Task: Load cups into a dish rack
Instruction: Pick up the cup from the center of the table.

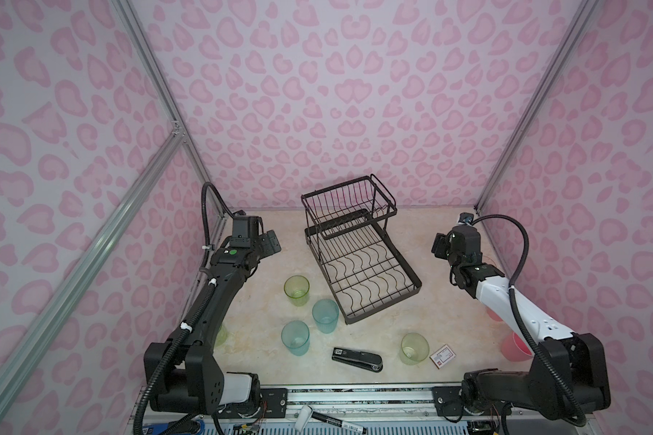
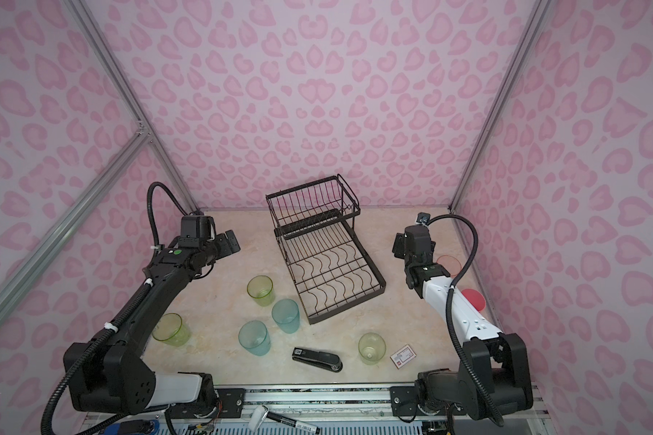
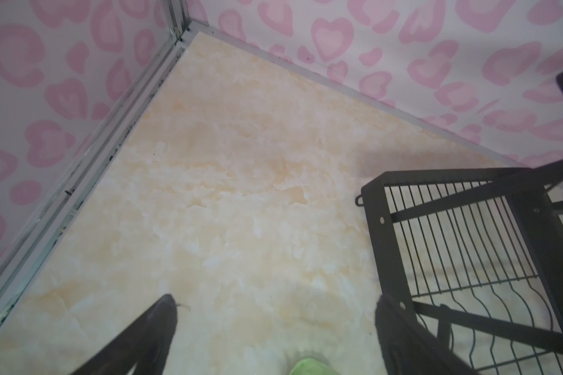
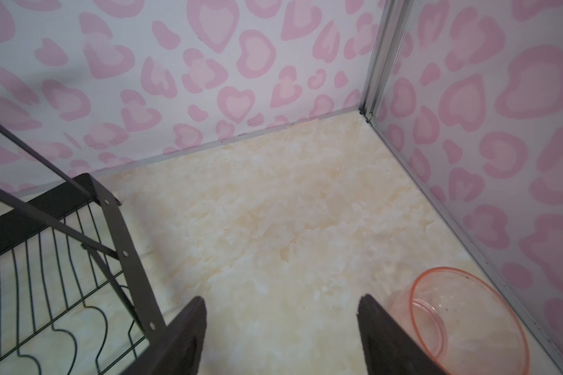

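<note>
The left gripper [image 3: 277,302] hangs spread wide and empty over bare table [image 3: 241,194], left of the dish rack [image 1: 383,305]. The right gripper [image 4: 281,302], also parted and holding nothing, hovers right of the rack, just beside a clear pink cup [image 4: 462,318]. The rack stands empty. A green cup [image 1: 296,290], a teal cup [image 1: 325,315] and the others sit on the table, so I judge loading has not begun.
</note>
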